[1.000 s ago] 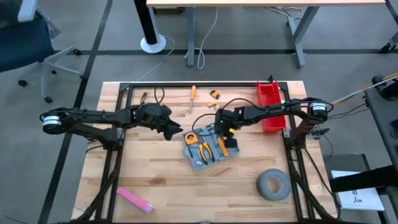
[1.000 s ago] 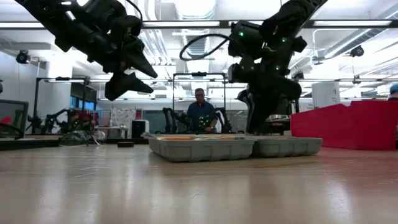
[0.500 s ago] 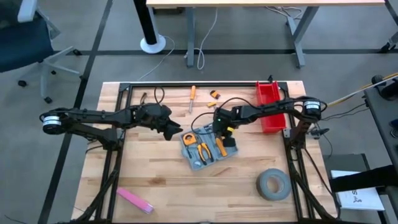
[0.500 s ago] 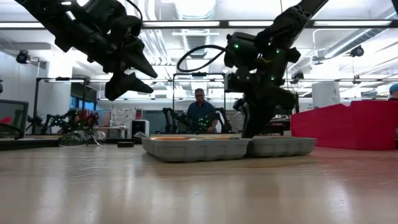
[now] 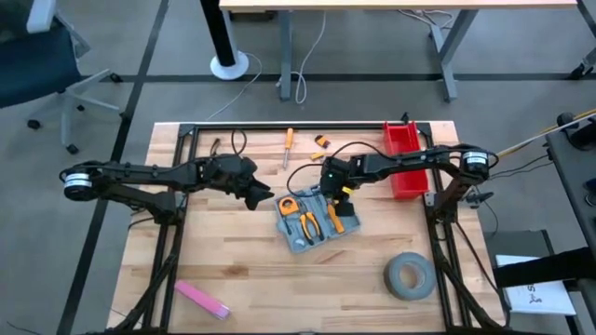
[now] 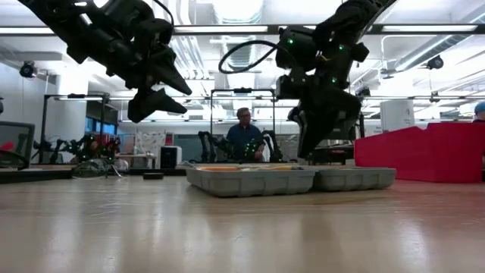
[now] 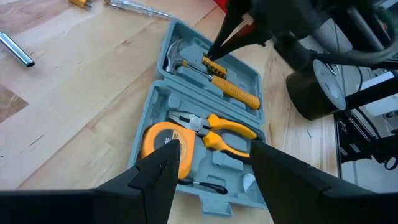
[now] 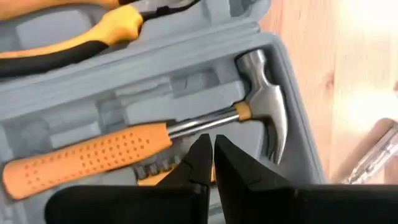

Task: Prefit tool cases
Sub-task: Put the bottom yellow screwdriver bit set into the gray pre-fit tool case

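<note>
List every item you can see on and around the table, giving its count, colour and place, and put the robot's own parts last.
Case: one, blue-grey, open, mid-table.
Hammer: one, yellow grip, in case.
Pliers: one, yellow, in case.
Tape measure: one, yellow, in case.
Screwdriver: one, orange, far edge.
Bin: one, red, far right.
Tape roll: one, grey, near right.
Pink block: one, near left.
Left gripper: open, beside case.
Right gripper: shut, over hammer.

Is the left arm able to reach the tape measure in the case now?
Probably yes. The left gripper hovers open beside the case, well above the level of the tape measure, and nothing lies between them. The right gripper is over the hammer, at the tool case's other end.
</note>
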You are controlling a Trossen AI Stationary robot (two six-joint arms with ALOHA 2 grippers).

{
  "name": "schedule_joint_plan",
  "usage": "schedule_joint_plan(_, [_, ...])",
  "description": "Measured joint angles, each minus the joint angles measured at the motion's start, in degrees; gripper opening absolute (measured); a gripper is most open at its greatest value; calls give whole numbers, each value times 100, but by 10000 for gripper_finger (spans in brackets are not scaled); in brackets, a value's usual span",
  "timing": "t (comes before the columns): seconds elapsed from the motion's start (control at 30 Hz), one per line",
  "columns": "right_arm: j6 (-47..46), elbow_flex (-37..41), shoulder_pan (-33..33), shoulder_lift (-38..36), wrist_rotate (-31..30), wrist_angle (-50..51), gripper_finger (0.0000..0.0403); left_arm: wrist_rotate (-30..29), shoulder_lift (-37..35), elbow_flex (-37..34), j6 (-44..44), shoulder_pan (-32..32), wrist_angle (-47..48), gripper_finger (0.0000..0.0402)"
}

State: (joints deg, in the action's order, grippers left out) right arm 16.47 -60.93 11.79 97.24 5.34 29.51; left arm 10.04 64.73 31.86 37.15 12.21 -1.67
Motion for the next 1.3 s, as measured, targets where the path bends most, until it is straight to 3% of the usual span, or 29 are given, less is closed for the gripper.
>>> schedule_joint_plan(0.93, [55,418,160,423,127,-415,0,7,0,0,46,-2,-2,204])
schedule_joint_plan(1.3, [-85,456,160,-3,22,-96,0,7,0,0,46,-2,-2,204])
